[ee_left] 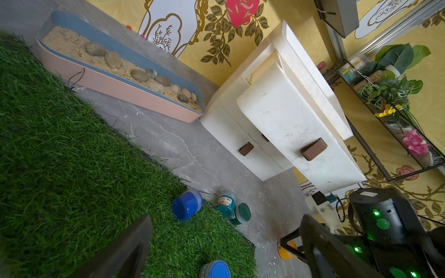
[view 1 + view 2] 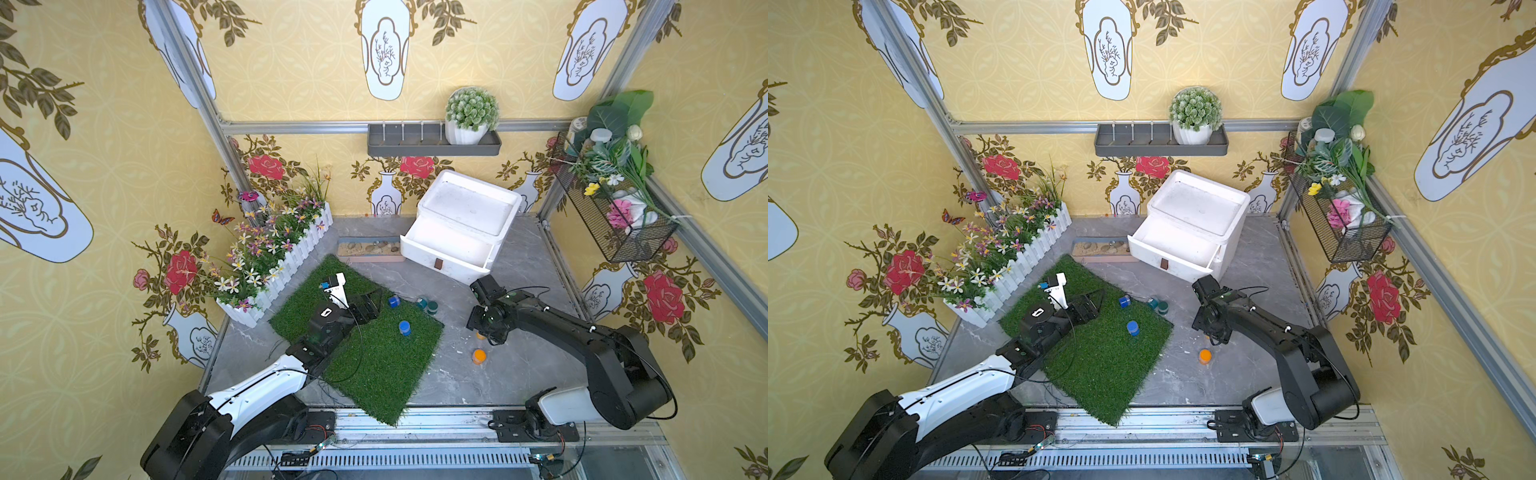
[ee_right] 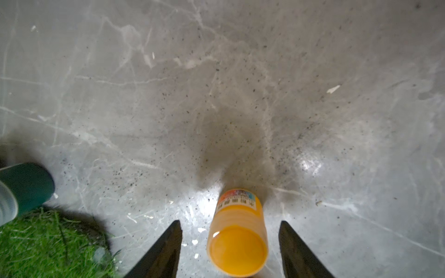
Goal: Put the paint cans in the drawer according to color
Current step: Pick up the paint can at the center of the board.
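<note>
one orange can stands on the grey floor in the right wrist view, long axis upright and lid up. it sits squarely between the right gripper's two fingers, which are spread with a gap on each side and do not touch it. a teal can lies at the grass mat's edge, well off to one side.

in the left wrist view the left gripper's fingers are spread wide, gripping nothing. ahead of them a blue can lies on its side, lid toward the camera, beside two teal cans that touch.

in both top views a second orange can stands upright near the right gripper, and the white chest's top drawer is pulled open.
</note>
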